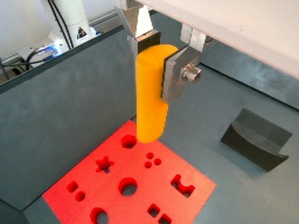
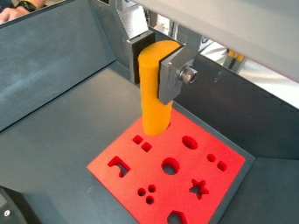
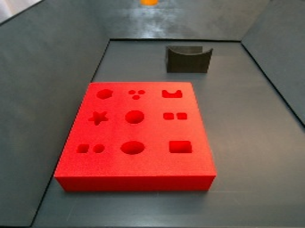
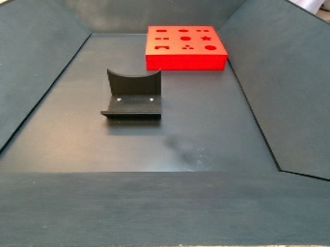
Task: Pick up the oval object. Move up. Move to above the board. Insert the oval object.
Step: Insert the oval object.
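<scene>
My gripper (image 1: 159, 63) is shut on the oval object (image 1: 152, 105), a smooth orange-yellow peg held upright by its upper part between the silver fingers. Both wrist views show it hanging well above the board (image 1: 84, 189), a flat red block with star, round, square and hexagon holes. The peg's lower end shows over the board's edge region near a corner (image 2: 156, 109). In a side view only the peg's orange tip (image 3: 149, 3) shows at the top edge, high above the board (image 3: 113, 134). The other side view shows the board (image 4: 187, 60) at the far end; the gripper is out of that view.
The dark fixture (image 3: 187, 58) stands on the grey floor apart from the board, also seen in a wrist view (image 1: 260, 136) and in a side view (image 4: 131, 95). Sloping grey walls (image 3: 48, 53) enclose the floor on all sides.
</scene>
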